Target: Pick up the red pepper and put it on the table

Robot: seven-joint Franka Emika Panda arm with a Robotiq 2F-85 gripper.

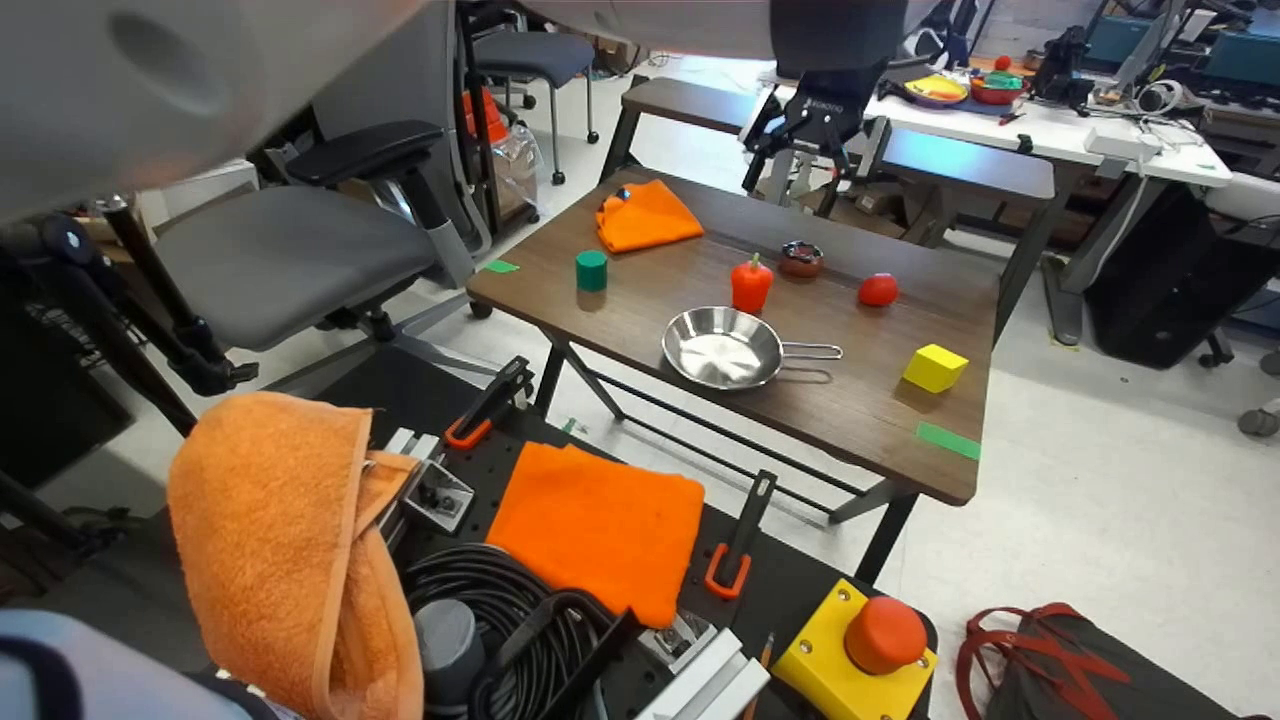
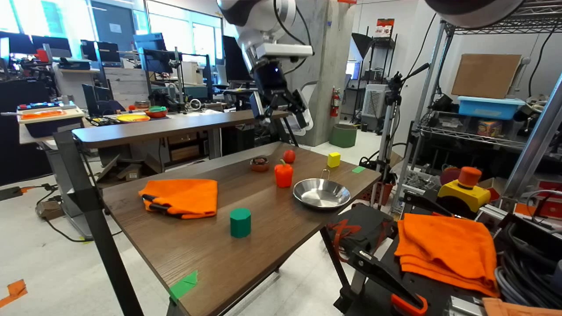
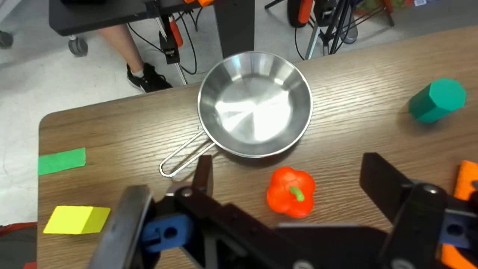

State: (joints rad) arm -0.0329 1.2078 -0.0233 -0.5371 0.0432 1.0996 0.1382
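The red pepper (image 1: 751,287) with a green stem stands upright on the brown wooden table (image 1: 850,410), close beside a steel pan (image 1: 722,350). The pepper also shows in an exterior view (image 2: 283,175) and in the wrist view (image 3: 289,192), stem facing the camera. My gripper (image 1: 790,195) is open and empty, raised well above the table, and shows in an exterior view (image 2: 283,124) too. In the wrist view the pepper appears between the wide-apart fingers (image 3: 289,170), apart from both, far below them.
On the table are a green block (image 2: 240,223), a yellow block (image 1: 935,368), a red tomato (image 1: 878,290), a brown bowl-like item (image 1: 802,262) and an orange cloth (image 2: 184,197). The pan's handle (image 3: 186,157) points toward the yellow block. A raised shelf (image 2: 175,125) runs along the table's far side.
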